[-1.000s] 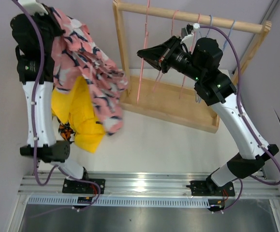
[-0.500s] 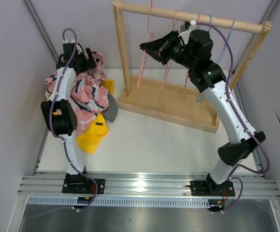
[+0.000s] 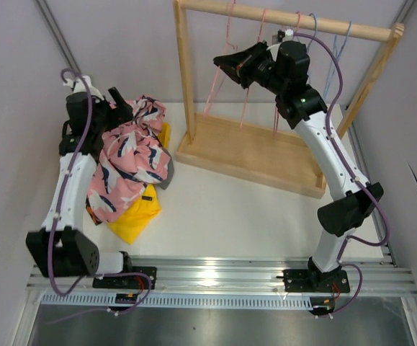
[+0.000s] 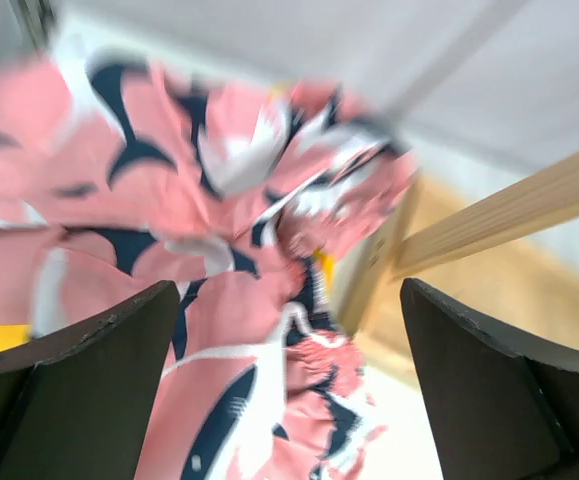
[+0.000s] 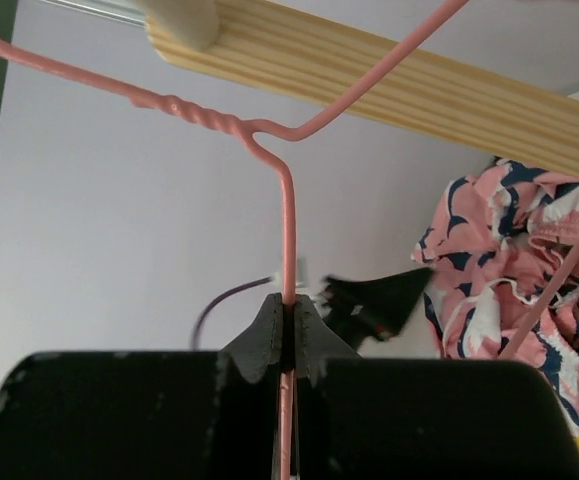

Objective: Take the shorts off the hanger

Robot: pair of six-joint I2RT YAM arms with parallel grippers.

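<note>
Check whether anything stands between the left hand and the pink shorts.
Nothing visible does. The open left hand faces the pink shorts directly, with only air between them in the left wrist view. The pink shorts lie uncovered, on top of the yellow shorts.

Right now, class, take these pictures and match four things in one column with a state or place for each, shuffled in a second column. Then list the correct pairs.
Column one:
1. left gripper
2. right gripper
3. pink shark-print shorts
4. yellow shorts

Column two:
A. partly covered by another garment
B. shut on a pink hanger
C. open, holding nothing
D. topmost garment, lying crumpled

Pairs: 1-C, 2-B, 3-D, 4-A
</note>
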